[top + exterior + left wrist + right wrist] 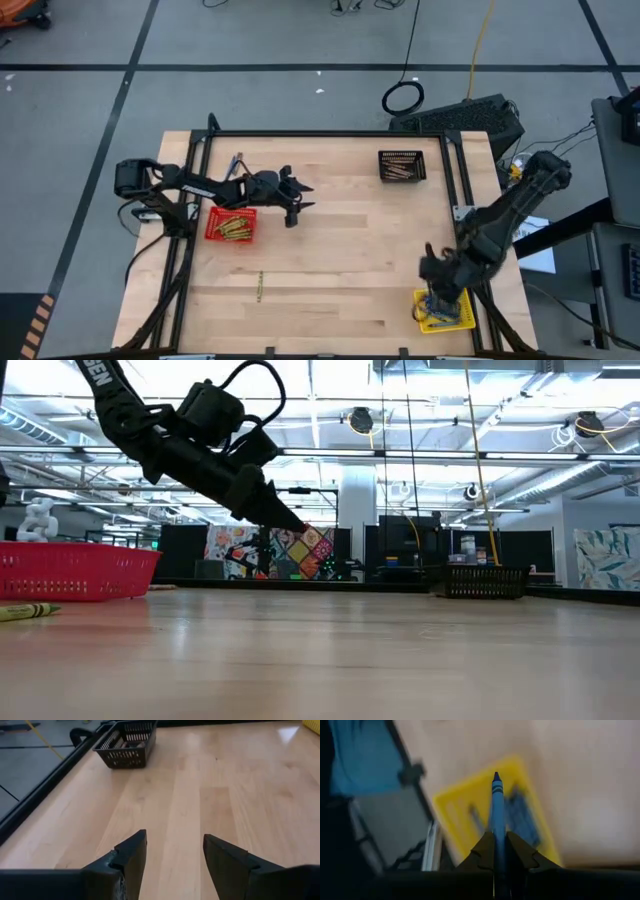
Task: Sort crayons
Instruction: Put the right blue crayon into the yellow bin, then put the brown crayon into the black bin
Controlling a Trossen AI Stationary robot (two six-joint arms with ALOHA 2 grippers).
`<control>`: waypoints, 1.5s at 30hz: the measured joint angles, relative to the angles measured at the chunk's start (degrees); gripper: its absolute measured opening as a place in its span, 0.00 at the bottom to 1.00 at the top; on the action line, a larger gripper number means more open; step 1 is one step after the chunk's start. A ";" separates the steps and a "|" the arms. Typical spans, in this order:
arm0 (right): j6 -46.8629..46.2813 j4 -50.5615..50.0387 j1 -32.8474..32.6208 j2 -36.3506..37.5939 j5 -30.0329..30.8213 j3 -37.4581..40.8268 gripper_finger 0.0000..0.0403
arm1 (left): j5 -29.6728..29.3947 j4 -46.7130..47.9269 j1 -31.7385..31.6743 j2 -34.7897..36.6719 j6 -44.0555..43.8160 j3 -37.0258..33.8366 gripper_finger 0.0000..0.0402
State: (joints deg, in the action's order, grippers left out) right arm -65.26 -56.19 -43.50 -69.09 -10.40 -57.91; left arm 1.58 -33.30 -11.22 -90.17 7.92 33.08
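Right gripper (497, 851) hangs over the yellow basket (441, 312) at the table's (340, 240) near right corner, close to the edge, fingers pinched tight on a blue crayon (496, 815) that points down at the blue ones inside. Left gripper (175, 852) hovers above bare wood beside the red basket (231, 224), jaws spread and empty, arm stretched low along the far left side. Gold crayons fill the red basket; one stray crayon (260, 285) lies alone near the front. Black basket (127, 744) sits far right, with plenty of open board between.
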 joint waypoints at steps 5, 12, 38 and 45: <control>-8.70 3.79 -7.32 -2.57 -3.95 3.02 0.01 | -0.13 -0.71 0.00 -0.02 0.17 0.00 0.50; -12.50 11.48 -10.61 -7.73 -4.75 7.06 0.09 | -0.12 -0.54 0.11 -0.02 0.12 0.00 0.50; 48.90 59.30 26.13 -2.51 38.72 20.33 0.40 | -17.17 44.14 -3.43 14.57 -11.57 14.68 0.50; 61.70 105.99 35.39 -20.58 38.84 27.93 0.38 | -18.00 69.04 -14.68 13.02 -19.89 19.63 0.50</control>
State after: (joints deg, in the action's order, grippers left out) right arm -3.55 49.80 -8.11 -89.68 28.45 -29.98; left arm -16.41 35.74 -25.90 -77.15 -11.98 52.71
